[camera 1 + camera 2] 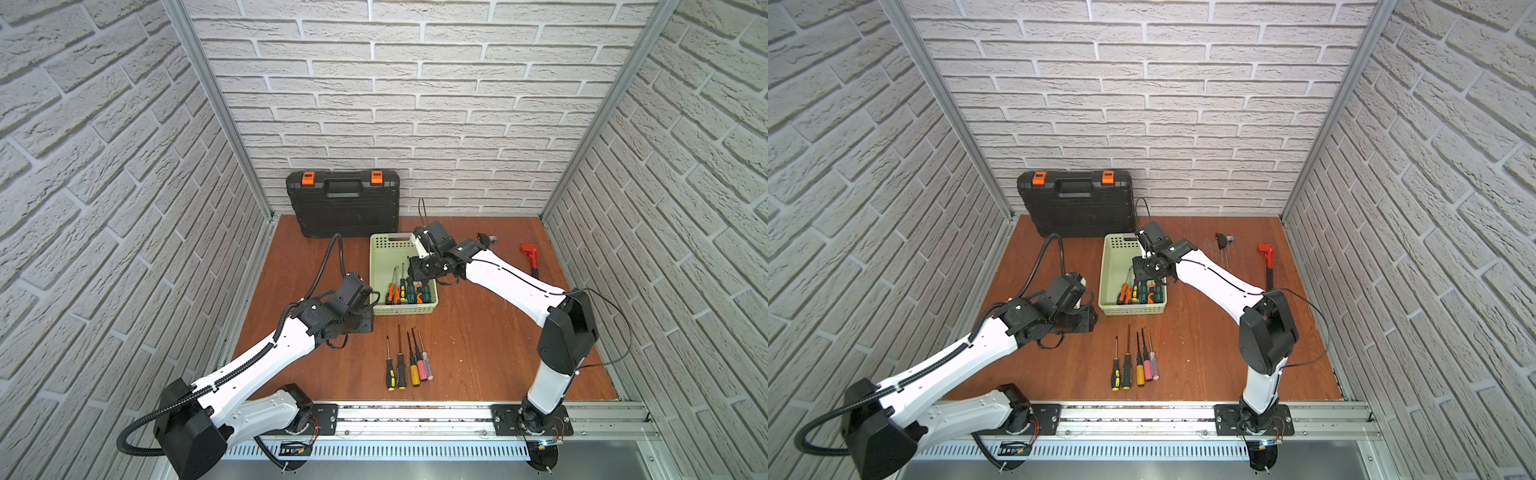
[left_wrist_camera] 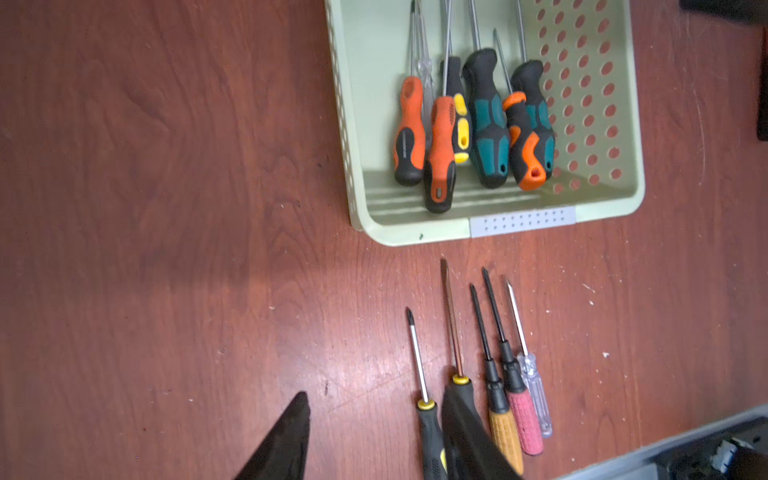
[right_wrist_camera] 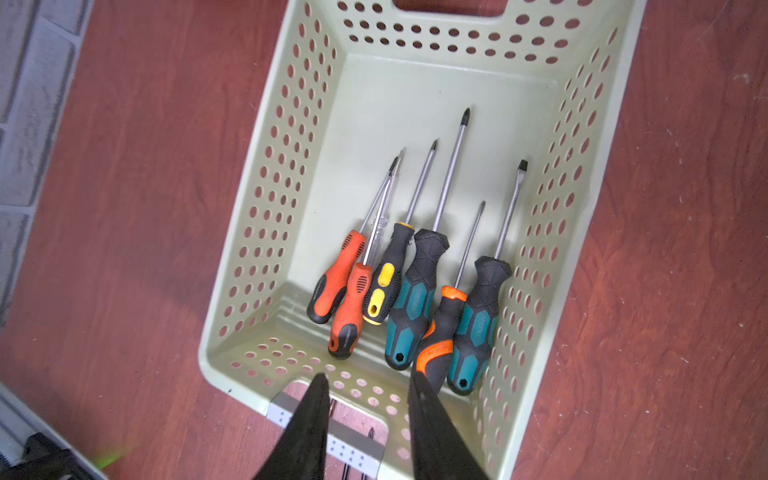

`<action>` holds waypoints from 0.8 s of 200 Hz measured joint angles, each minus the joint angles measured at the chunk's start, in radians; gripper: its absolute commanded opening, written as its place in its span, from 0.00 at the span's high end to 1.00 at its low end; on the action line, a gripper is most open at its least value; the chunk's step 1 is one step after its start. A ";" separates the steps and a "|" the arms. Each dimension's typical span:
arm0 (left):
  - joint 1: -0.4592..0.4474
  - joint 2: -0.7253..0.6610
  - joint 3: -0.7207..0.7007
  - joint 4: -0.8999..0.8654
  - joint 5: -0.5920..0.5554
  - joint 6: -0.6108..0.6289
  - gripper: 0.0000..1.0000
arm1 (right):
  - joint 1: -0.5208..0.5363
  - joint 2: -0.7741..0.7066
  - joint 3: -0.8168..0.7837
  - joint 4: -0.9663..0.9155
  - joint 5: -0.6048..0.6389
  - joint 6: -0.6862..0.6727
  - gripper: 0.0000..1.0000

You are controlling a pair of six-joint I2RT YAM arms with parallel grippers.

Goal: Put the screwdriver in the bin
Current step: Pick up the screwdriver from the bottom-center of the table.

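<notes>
The pale green bin (image 1: pixel 372 274) (image 3: pixel 266 195) stands mid-table with several screwdrivers (image 3: pixel 415 299) lying in its near end. A black-and-orange one (image 3: pixel 441 332) lies closest to my right gripper (image 3: pixel 368 376), which hangs open and empty over the bin's near end wall. Several more screwdrivers (image 1: pixel 409 361) (image 2: pixel 498 395) lie in a row on the table in front of the bin. My left gripper (image 2: pixel 374 395) stands open and empty above the table at the row's left side. One of its fingers (image 2: pixel 465 436) hides a black handle.
A black toolcase (image 1: pixel 343 208) with orange latches leans on the back wall behind the bin. A red pipe wrench (image 1: pixel 530 253) and a small dark object (image 1: pixel 1223 240) lie at the back right. Brick-patterned walls close in three sides.
</notes>
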 measured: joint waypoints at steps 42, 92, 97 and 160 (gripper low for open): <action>-0.146 0.048 -0.037 -0.002 0.053 -0.050 0.50 | 0.011 -0.086 -0.116 0.038 -0.021 0.024 0.68; -0.315 0.074 -0.117 0.029 0.069 -0.203 0.50 | 0.029 -0.177 -0.203 0.075 -0.021 0.044 0.68; -0.329 0.080 -0.124 0.033 0.069 -0.222 0.49 | 0.030 -0.183 -0.206 0.079 -0.021 0.045 0.68; -0.406 0.201 -0.129 0.081 0.060 -0.332 0.50 | 0.031 -0.193 -0.249 0.122 -0.035 0.050 0.68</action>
